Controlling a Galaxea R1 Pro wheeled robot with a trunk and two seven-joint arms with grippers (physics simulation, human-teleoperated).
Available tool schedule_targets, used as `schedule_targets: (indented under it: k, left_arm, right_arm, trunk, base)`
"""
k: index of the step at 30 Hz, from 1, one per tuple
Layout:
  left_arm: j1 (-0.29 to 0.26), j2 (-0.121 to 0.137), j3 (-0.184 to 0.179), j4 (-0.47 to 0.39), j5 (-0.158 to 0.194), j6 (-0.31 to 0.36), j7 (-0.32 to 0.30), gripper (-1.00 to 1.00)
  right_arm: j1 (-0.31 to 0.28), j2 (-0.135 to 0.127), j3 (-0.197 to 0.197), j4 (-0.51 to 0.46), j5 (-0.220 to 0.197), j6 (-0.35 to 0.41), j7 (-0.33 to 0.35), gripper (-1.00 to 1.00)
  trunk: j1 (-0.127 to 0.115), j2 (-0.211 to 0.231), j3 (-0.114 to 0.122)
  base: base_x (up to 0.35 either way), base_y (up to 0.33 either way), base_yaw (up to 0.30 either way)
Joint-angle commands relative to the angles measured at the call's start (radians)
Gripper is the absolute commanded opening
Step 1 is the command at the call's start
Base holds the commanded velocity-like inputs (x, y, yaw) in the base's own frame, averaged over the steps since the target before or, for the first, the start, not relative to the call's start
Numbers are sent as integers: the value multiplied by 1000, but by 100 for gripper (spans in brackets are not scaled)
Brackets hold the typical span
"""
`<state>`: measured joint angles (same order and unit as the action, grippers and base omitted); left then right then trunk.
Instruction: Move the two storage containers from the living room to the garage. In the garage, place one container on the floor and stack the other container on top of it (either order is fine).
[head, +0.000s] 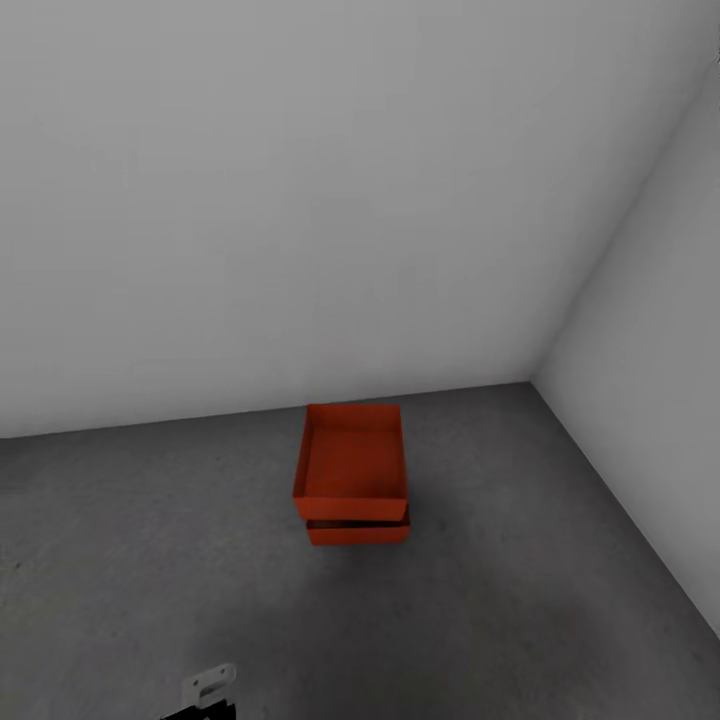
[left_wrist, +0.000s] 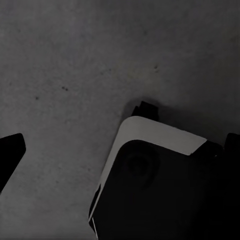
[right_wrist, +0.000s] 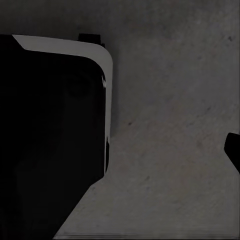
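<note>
Orange-red storage containers sit stacked on the dark concrete floor (head: 520, 620) of the garage, close to the pale grey wall (head: 300, 200): the upper container (head: 351, 462) rests on the lower container (head: 358, 532), whose front edge shows just beneath it. Each wrist view shows dark robot housing over the same concrete, and whether either gripper is wide or narrow cannot be told

Head high; wrists facing floor (left_wrist: 75, 60).
</note>
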<state>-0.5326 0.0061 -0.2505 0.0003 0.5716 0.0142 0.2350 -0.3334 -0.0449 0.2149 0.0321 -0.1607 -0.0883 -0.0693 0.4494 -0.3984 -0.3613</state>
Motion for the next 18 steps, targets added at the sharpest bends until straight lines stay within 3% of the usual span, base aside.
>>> schedule_targets:
  k: [1,7,10,12,18]
  left_arm:
    - [3,0,-9,0,7,1,3,100]
    - [53,1,-8,0,4,-4,3,100]
    - [103,0,-9,0,4,-5,3,100]
    - [140,1,-9,0,4,-11,3,100]
    - [167,10,-8,0,6,-17,4,100]
  right_arm:
    - [3,1,9,3,-10,-6,0,100]
    - [17,2,9,3,-10,-7,3,100]
    - [25,4,9,3,-10,-8,9,100]
    - [52,17,9,3,-9,-12,12,100]
    - [93,43,9,3,-9,-19,13,100]
  trunk:
    - [1,-2,0]
    - [1,-2,9]
    - [1,-2,13]
    - [1,-2,16]
    - [1,-2,26]
  base:
    - [-3,0,0]
    - [-1,0,0]
    - [0,0,26]
    - [0,0,64]
    - [0,0,60]
